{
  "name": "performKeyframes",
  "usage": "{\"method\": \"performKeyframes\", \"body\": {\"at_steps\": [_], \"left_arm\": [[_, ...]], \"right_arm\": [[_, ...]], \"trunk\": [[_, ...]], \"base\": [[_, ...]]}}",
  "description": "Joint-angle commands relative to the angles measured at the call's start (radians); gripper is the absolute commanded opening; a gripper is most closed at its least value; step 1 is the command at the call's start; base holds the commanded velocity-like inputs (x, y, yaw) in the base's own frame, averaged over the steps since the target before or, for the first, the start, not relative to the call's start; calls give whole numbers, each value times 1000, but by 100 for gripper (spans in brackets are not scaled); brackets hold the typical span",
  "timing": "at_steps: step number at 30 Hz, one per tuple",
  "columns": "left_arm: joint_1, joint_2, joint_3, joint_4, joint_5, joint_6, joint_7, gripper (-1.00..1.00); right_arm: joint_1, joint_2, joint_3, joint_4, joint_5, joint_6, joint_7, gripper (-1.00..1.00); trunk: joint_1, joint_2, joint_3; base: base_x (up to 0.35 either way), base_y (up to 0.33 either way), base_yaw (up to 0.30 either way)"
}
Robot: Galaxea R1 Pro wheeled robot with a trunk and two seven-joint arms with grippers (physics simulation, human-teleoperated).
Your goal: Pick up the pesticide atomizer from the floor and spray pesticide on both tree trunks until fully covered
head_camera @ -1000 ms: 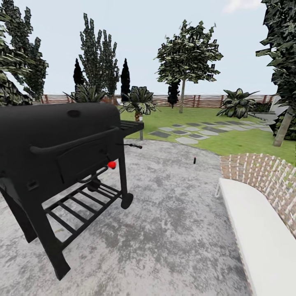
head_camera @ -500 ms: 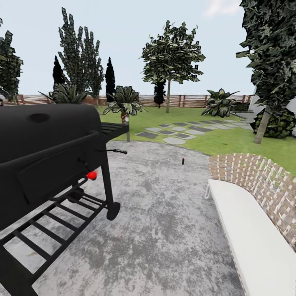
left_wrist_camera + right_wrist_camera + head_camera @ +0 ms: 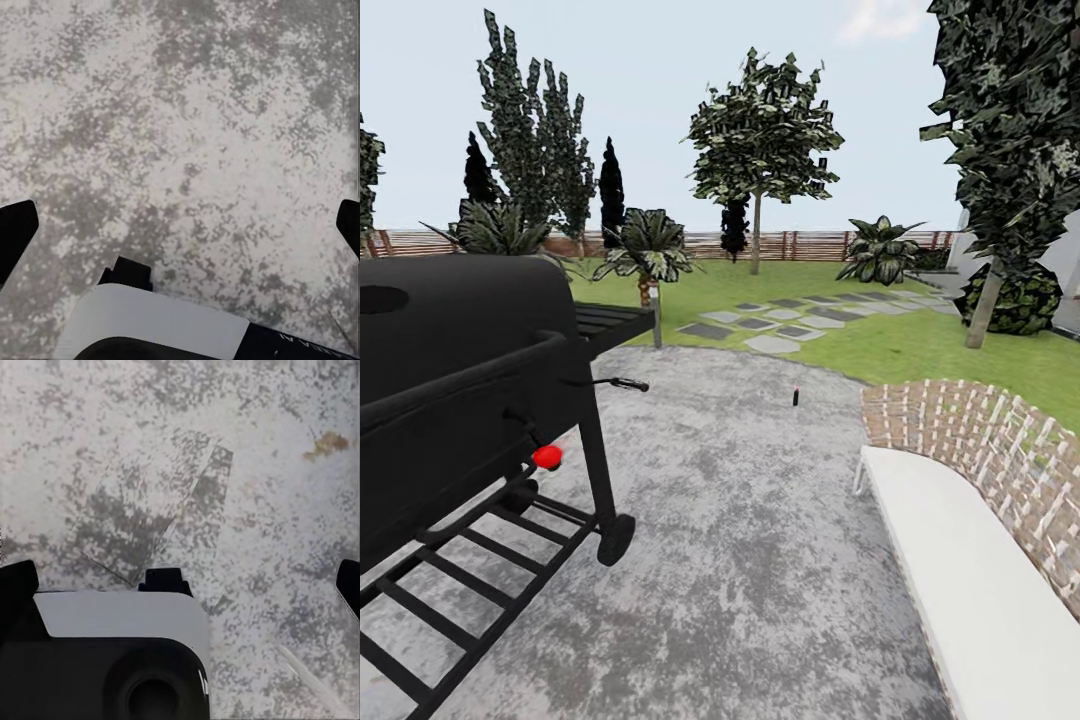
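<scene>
Atomizer (image 3: 795, 397) stood upright on the patio (image 3: 760, 560) well ahead, past the grill (image 3: 470, 400). Prob. light, rigid plastic; best gripped round the body. Both grippers' fingers (image 3: 16, 232) (image 3: 16, 585) apart, empty.

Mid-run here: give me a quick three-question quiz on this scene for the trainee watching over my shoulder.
1. True or false: the pesticide atomizer lies on the grass.
2. What stands nearest the head camera on the left: A) black grill, B) palm, C) fence?
3. What borders the white bench on its far side?

Key: 1. False, it is on the grey paved floor. 2. A. 3. A curved woven backrest.
</scene>
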Motion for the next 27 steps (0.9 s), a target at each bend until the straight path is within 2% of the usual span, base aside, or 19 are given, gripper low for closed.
{"method": "performKeyframes", "body": {"at_steps": [1, 13, 27], "left_arm": [[-1, 0, 0, 1, 10, -2, -8, 100], [-1, 0, 0, 1, 10, -2, -8, 100], [-1, 0, 0, 1, 10, -2, -8, 100]], "right_arm": [[-1, 1, -7, 1, 6, -4, 0, 100], [-1, 1, -9, 1, 6, -4, 0, 100], [-1, -1, -11, 1, 5, -4, 2, 100]], "trunk": [[1, 0, -1], [1, 0, -1], [1, 0, -1]], "base": [[333, 0, -5], [333, 0, -23], [333, 0, -237]]}}
